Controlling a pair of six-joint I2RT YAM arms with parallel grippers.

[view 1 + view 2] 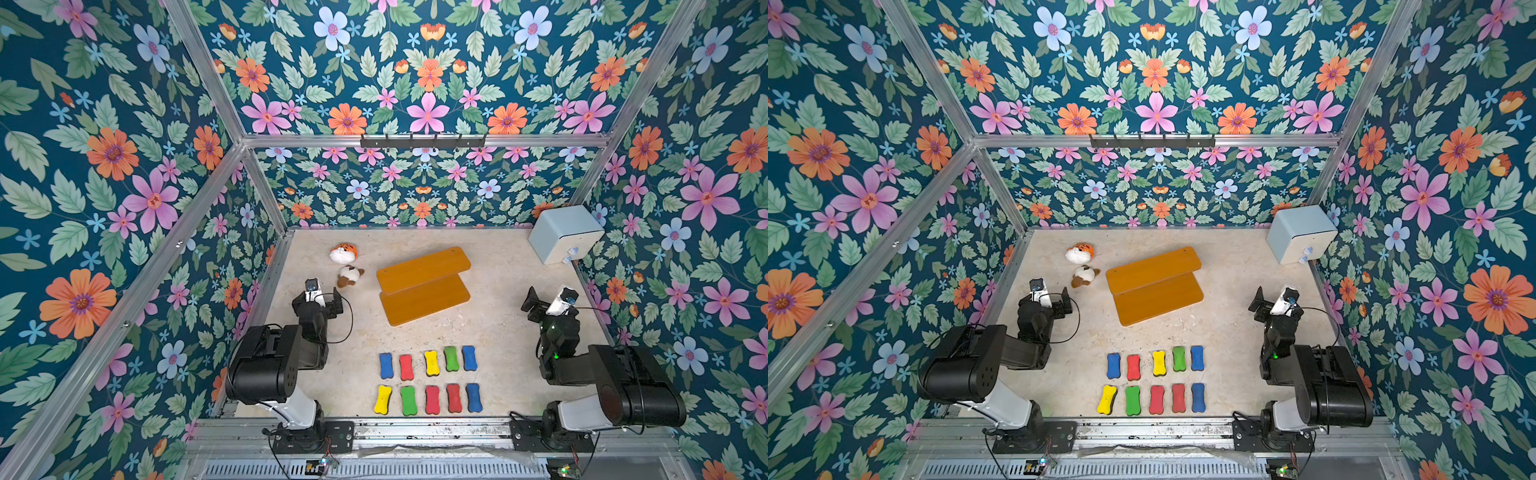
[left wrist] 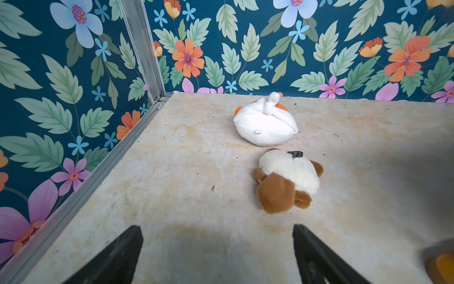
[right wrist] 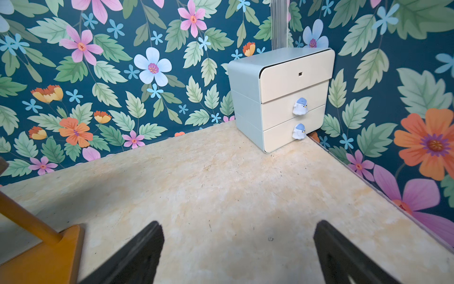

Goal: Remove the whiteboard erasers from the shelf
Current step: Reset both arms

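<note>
The whiteboard erasers lie on the table in two rows near the front edge, in both top views. The back row runs from a blue eraser to another blue one. The front row runs from a yellow eraser to a blue one. The orange-brown shelf stands behind them, both boards bare. My left gripper is open and empty, left of the shelf. My right gripper is open and empty, right of the shelf; a shelf corner shows beside it.
Two plush toys, an orange-white one and a brown-white one, lie just ahead of the left gripper. A pale blue drawer box sits in the back right corner. Floral walls enclose the table.
</note>
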